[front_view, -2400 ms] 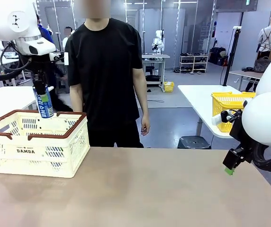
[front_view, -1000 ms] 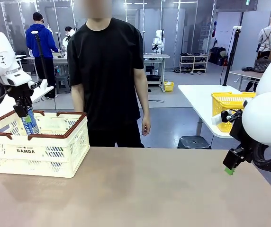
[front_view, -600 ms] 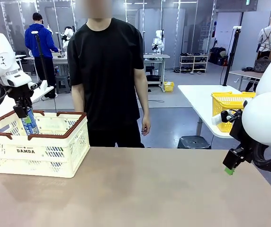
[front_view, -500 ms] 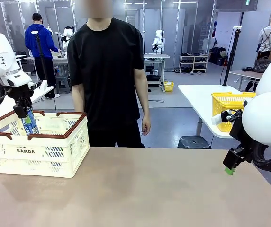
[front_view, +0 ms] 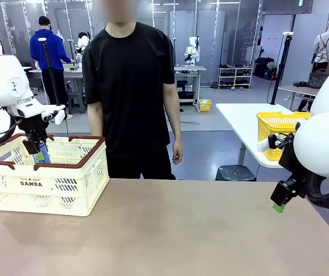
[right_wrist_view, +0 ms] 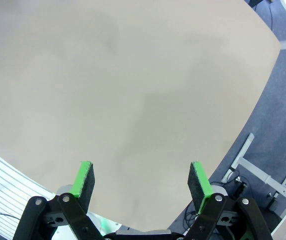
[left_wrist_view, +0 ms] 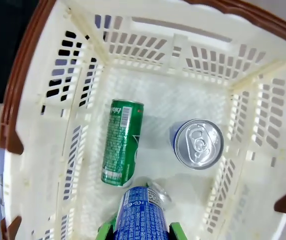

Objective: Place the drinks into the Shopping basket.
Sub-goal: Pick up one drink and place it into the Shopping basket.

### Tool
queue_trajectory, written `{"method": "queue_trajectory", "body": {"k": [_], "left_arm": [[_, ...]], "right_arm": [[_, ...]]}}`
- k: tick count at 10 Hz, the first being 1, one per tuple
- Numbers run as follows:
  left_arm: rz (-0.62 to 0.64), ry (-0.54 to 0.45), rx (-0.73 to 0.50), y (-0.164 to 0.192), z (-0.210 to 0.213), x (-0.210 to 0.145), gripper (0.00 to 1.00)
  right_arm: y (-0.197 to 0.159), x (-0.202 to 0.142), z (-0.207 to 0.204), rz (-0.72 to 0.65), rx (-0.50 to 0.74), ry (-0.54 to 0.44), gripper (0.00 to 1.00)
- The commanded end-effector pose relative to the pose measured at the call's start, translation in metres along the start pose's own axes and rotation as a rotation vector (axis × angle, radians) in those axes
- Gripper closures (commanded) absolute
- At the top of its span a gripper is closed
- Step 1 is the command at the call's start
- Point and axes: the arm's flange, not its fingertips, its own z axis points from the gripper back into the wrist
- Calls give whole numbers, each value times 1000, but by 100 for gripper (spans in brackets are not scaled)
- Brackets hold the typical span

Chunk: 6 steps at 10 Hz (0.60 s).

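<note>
My left gripper (front_view: 38,148) is shut on a slim blue can (left_wrist_view: 143,216) and holds it down inside the cream Shopping basket (front_view: 67,190) at the table's left end. In the left wrist view the green pads (left_wrist_view: 104,231) clamp the blue can's sides above the basket floor. A green can (left_wrist_view: 121,142) lies on its side on that floor. Beside it a silver-topped blue can (left_wrist_view: 198,144) stands upright. My right gripper (right_wrist_view: 142,180) is open over bare tabletop, at the table's right edge in the front view (front_view: 278,202).
A person in a black shirt (front_view: 131,86) stands at the far side, hands down. The brown tabletop (front_view: 182,230) stretches bare between basket and right arm. A yellow mesh basket (front_view: 278,129) rests on another table behind.
My left arm has lowered the blue can deeper into the basket, so less of it shows above the rim. The right arm has stayed still.
</note>
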Motion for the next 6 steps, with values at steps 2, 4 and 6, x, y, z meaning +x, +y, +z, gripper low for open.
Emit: {"method": "queue_trajectory", "body": {"k": [2,4,6], "left_arm": [[-76,-8,4,8,-18,-2,42],[-120,-23,-6,10,-36,1,42],[-140,-62,-13,11,-49,8,42]], "right_arm": [[0,0,0,1,2,2,6],[0,0,0,1,2,2,6],[0,0,0,1,2,2,6]]}}
